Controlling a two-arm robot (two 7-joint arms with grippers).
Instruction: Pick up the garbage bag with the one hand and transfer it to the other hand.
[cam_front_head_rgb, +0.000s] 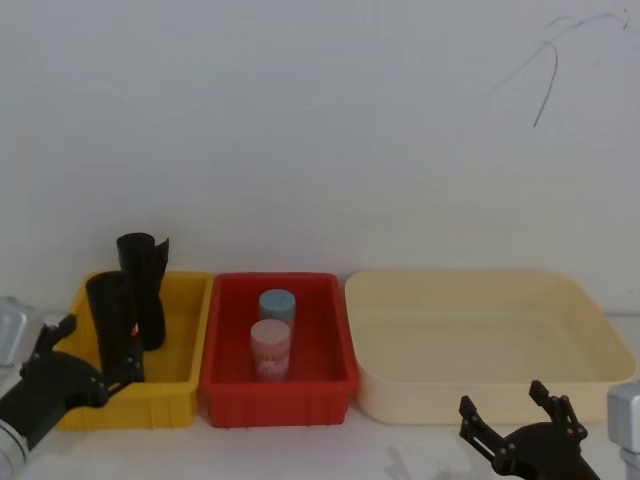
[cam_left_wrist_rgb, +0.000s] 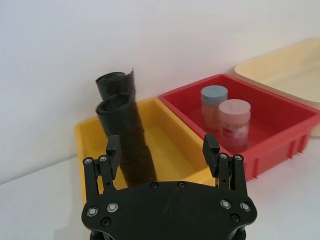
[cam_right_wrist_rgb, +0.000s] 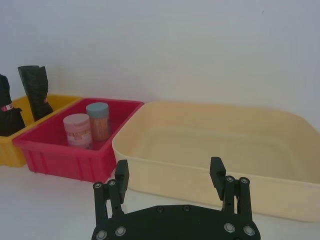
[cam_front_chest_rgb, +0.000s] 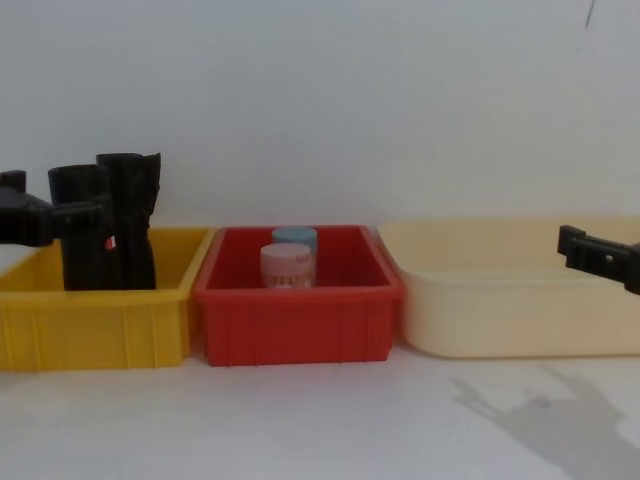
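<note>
Three bins are counted: yellow bin, red bin, cream bin. Two garbage bag rolls and two lidded jars are seen.

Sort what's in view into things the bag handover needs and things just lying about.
Job: front garbage bag in the yellow bin; left hand, open, close to it; right hand, open, before the cream tub.
Lying about: second black roll, red bin, blue-lidded jar, pink-lidded jar.

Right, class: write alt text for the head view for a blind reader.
The left pincer, open, is at the garbage bag standing beside a second roll in the yellow bin; the right pincer hangs open, low right.
</note>
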